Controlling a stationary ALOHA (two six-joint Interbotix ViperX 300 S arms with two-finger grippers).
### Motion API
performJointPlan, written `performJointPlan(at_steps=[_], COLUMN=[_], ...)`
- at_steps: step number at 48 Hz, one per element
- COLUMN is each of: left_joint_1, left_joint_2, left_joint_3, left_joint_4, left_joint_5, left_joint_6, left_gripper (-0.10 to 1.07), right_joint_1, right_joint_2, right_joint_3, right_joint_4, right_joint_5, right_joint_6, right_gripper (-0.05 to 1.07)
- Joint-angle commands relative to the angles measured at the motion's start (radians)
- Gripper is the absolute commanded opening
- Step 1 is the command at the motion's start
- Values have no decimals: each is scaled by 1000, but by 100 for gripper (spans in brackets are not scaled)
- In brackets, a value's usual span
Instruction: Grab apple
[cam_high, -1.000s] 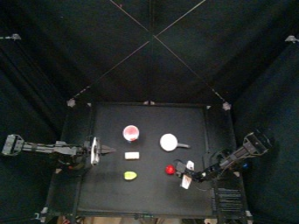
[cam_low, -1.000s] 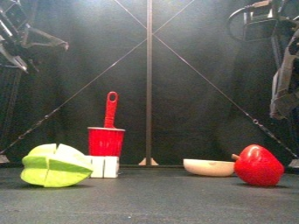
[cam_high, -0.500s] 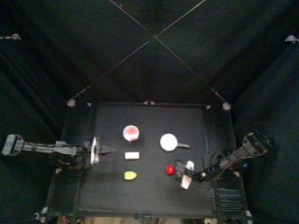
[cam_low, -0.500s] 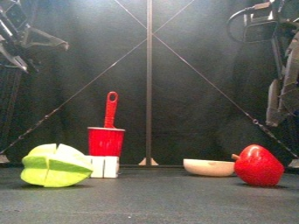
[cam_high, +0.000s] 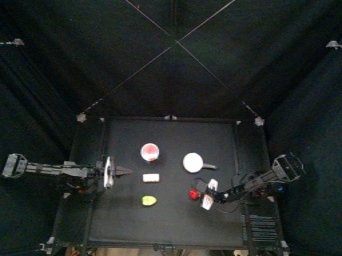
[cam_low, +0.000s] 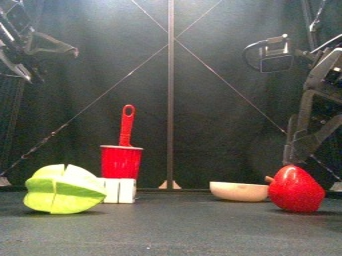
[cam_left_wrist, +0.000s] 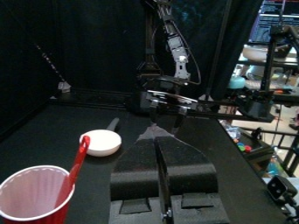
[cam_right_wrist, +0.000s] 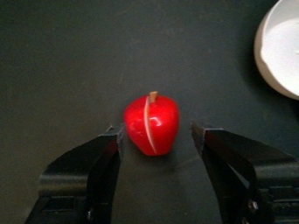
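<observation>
Two end effectors are yours: the right end effector (cam_right_wrist: 156, 140) hangs spread wide over the apple (cam_right_wrist: 152, 123), a jaw on either side, not touching. The apple sits on the tabletop (cam_high: 170, 214) near its right front. No readable writing shows. Your left end effector (cam_left_wrist: 163, 166) rests pressed together at the left.

A red cup (cam_low: 122, 160) with a red spoon handle (cam_low: 127, 123) rising from it stands on the black tabletop (cam_low: 171, 230), just behind a small white block (cam_low: 120, 191). A yellow-green star-shaped fruit (cam_low: 63, 189) lies near the front on one side, and a shallow white bowl (cam_low: 239, 190) sits well apart towards the other side.
</observation>
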Motion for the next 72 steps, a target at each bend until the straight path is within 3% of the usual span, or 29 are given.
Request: performJointPlan(at_steps=[1,36,44,59,72], left_joint_1=[2,2,2,2,2], left_joint_2=[6,6,6,6,6], left_joint_3=[-25,-21,-21,-18,-17], left_joint_4=[-2,-2,-2,-2,-2], left_joint_5=[-11,-11,-11,-11,-11], left_joint_6=[-2,-2,-2,-2,-2], left_gripper=[0,0,0,0,0], right_joint_1=[-14,-60,-71,-74,-58], right_joint_2=[14,164,169,166,95], right_joint_3=[-20,-72,-72,-74,-80], right_joint_4=[-5,-35,-37,-34,-37], right_joint_5=[-17,-38,-38,-40,-2], right_joint_6=[0,-2,-2,-3,-6], right_gripper=[92,91,89,72,72])
